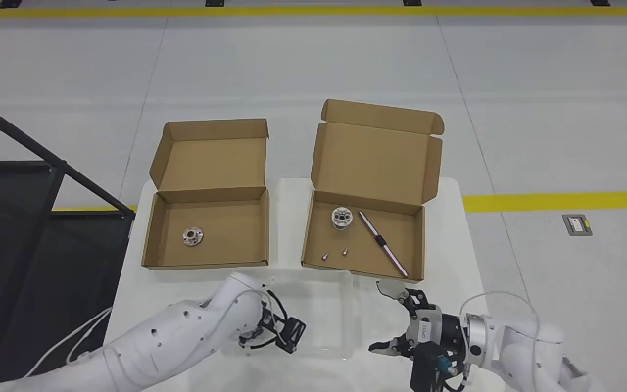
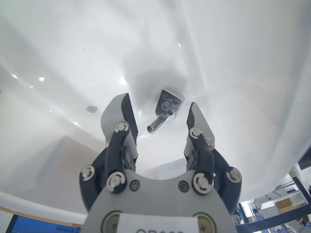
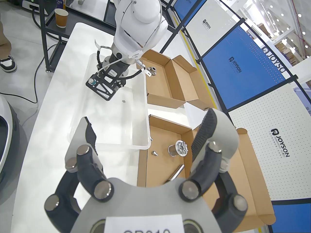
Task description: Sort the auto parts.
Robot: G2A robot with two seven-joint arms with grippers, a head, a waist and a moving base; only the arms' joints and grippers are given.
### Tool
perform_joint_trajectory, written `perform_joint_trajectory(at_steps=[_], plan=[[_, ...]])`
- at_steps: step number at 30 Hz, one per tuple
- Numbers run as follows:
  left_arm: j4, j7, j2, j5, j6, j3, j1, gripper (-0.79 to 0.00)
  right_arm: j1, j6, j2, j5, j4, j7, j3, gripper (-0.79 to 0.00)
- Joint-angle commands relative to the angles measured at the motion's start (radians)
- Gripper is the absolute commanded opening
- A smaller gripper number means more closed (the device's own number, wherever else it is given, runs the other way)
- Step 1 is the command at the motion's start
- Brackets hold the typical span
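Observation:
A small metal bracket with a pin (image 2: 166,110) lies on the floor of the clear plastic tray (image 1: 328,279). My left gripper (image 2: 161,117) hangs open just above it, one finger on each side, and is down inside the tray (image 1: 284,333). A tiny dark part (image 3: 123,101) lies nearby in the tray. My right gripper (image 1: 387,317) stands open and empty at the tray's right end, near the front of the right box (image 1: 416,260). That box holds a round part (image 1: 341,217), a rod (image 1: 382,242) and two small screws (image 1: 324,253). The left box (image 1: 157,250) holds a flange (image 1: 192,235).
Both cardboard boxes stand with lids open at the back of the white table (image 1: 456,225). A black frame (image 1: 59,171) borders the table's left side. A shelf with a paper cup (image 3: 61,18) and a bottle stands beyond the far end in the right wrist view.

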Motion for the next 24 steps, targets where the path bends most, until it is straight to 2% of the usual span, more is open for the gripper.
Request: perform_joint_trajectory(at_steps=[1,10,12,14,20,24], plan=[[0.005,0.0,0.001,0.005,0.0,0.0,0.001,-0.406,0.0,0.0,0.0,0.0,0.0,0.0,0.0,0.0],[0.009,0.0,0.005,0.009,0.0,0.0,0.01,-0.489,0.0,0.0,0.0,0.0,0.0,0.0,0.0,0.0],[0.006,0.0,0.005,0.004,0.0,0.0,0.01,-0.597,0.0,0.0,0.0,0.0,0.0,0.0,0.0,0.0],[0.001,0.0,0.006,-0.002,0.0,0.0,0.009,-0.785,0.0,0.0,0.0,0.0,0.0,0.0,0.0,0.0],[-0.02,0.001,0.017,-0.036,0.0,0.0,-0.016,-0.785,0.0,0.0,0.0,0.0,0.0,0.0,0.0,0.0],[-0.065,0.043,0.053,-0.109,0.0,-0.002,-0.09,-0.785,0.0,0.0,0.0,0.0,0.0,0.0,0.0,0.0]])
